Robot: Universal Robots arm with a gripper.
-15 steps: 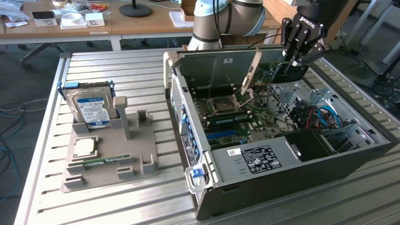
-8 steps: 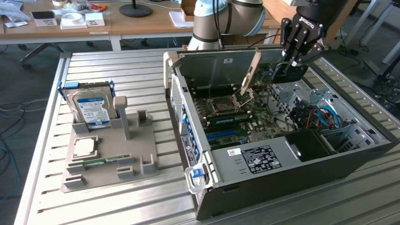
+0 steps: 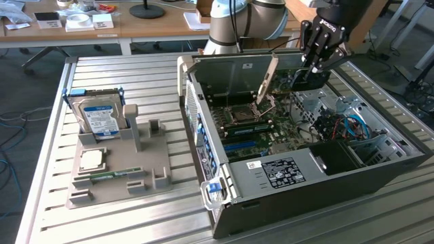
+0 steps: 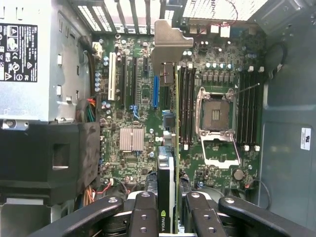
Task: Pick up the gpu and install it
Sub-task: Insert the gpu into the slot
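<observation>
The gpu (image 3: pixel 267 80) hangs edge-down inside the open computer case (image 3: pixel 305 178), above the motherboard (image 3: pixel 257 134), with its pale metal bracket toward the case's rear wall. My gripper (image 3: pixel 313 71) is shut on the card's end opposite the bracket. In the wrist view I look straight down the gpu (image 4: pixel 171 148), seen edge-on as a thin green line, with the bracket (image 4: pixel 166 44) at its far end. The gripper (image 4: pixel 170 217) clamps it between two black fingers (image 4: pixel 143 212). The card hovers beside a blue slot (image 4: pixel 156 91) and next to the memory slots (image 4: pixel 186 106); I cannot tell whether it touches the board.
The power supply (image 4: pixel 24 59) and a black drive cage (image 4: pixel 49 158) fill one side of the case, with the empty CPU socket (image 4: pixel 217 116) on the other. On the exterior view's left, a grey fixture (image 3: pixel 152 175) holds a hard drive (image 3: pixel 100 119), a CPU (image 3: pixel 91 159) and a RAM stick (image 3: pixel 115 175).
</observation>
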